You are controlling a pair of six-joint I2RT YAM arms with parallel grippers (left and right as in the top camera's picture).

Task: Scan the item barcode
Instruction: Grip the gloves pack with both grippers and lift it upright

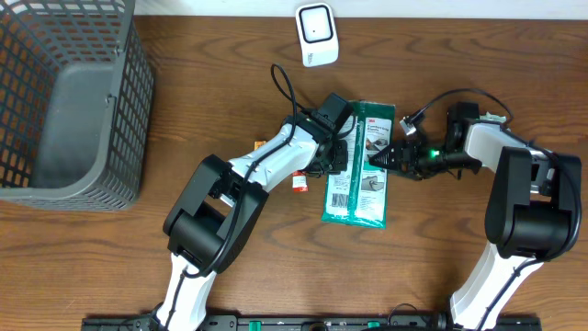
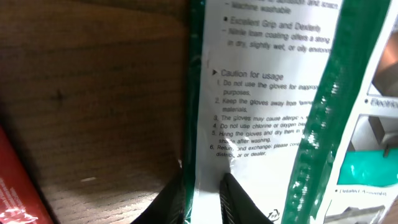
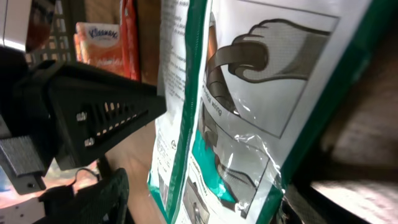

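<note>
Left gripper pinches the glove packet by its left edge, dark fingers closed on the film beside usage cautions that only the left wrist camera reads. Right gripper straddles the opposite edge, jaws wide, grip unclear. Overhead alone shows the packet mid-table, with the white scanner well beyond

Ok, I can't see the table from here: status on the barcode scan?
Left gripper shut on edge of glove packet. Right gripper open around opposite edge. Packet mid-table, short of scanner. Cable looped nearby.
</note>
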